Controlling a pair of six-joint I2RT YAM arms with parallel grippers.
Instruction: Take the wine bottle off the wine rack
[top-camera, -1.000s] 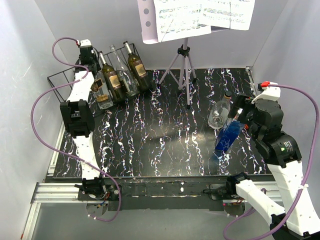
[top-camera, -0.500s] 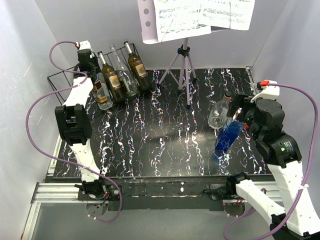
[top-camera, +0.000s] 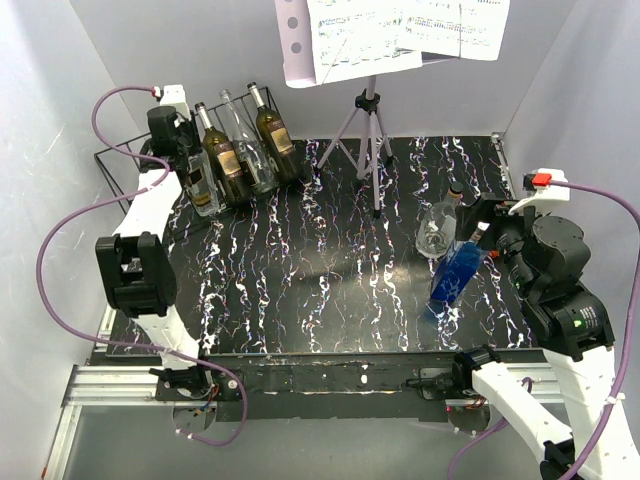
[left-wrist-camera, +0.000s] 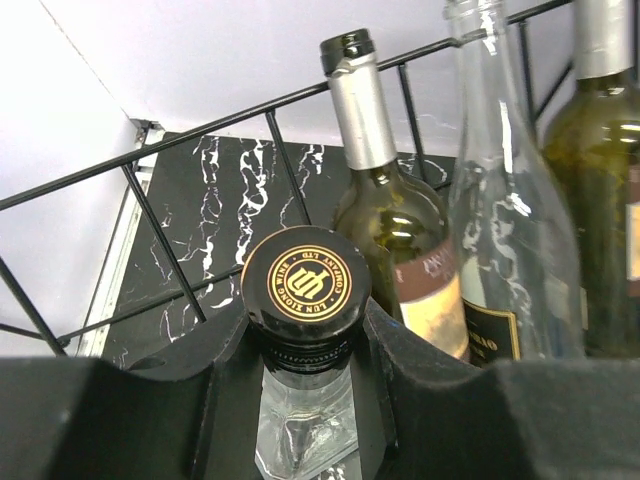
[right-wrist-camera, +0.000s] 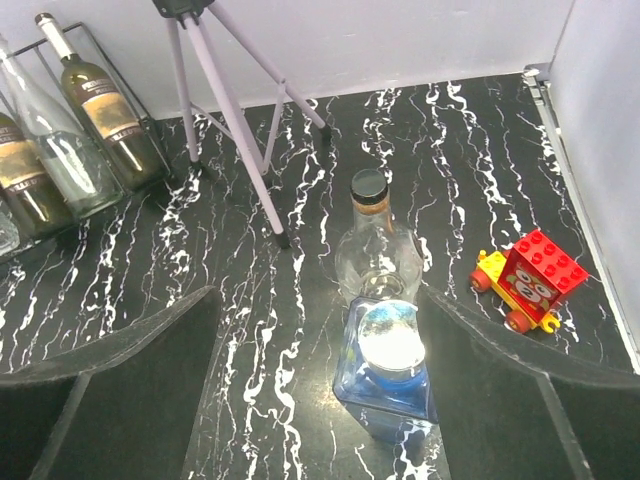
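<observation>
The black wire wine rack (top-camera: 118, 160) stands at the far left and holds several bottles. My left gripper (top-camera: 168, 130) reaches over its back and is shut on the neck of the leftmost one, a clear bottle (top-camera: 200, 188). In the left wrist view the fingers (left-wrist-camera: 410, 380) flank the neck just under the bottle's black gold-printed cap (left-wrist-camera: 305, 283), with the rack's wires (left-wrist-camera: 200, 125) behind. My right gripper (top-camera: 488, 225) is open and empty, above a blue bottle (top-camera: 455, 275) that stands on the table.
A dark green bottle (top-camera: 226, 160), a clear bottle (top-camera: 250, 150) and another green bottle (top-camera: 276, 135) lean in the rack. A tripod music stand (top-camera: 368, 140) stands at the back centre. A round clear bottle (right-wrist-camera: 375, 250) and a red toy (right-wrist-camera: 525, 275) are near the blue bottle (right-wrist-camera: 390, 380).
The left arm has swung left and back, and the clear bottle's neck has moved with its gripper. The right arm has shifted only a little, its gripper still above the blue bottle.
</observation>
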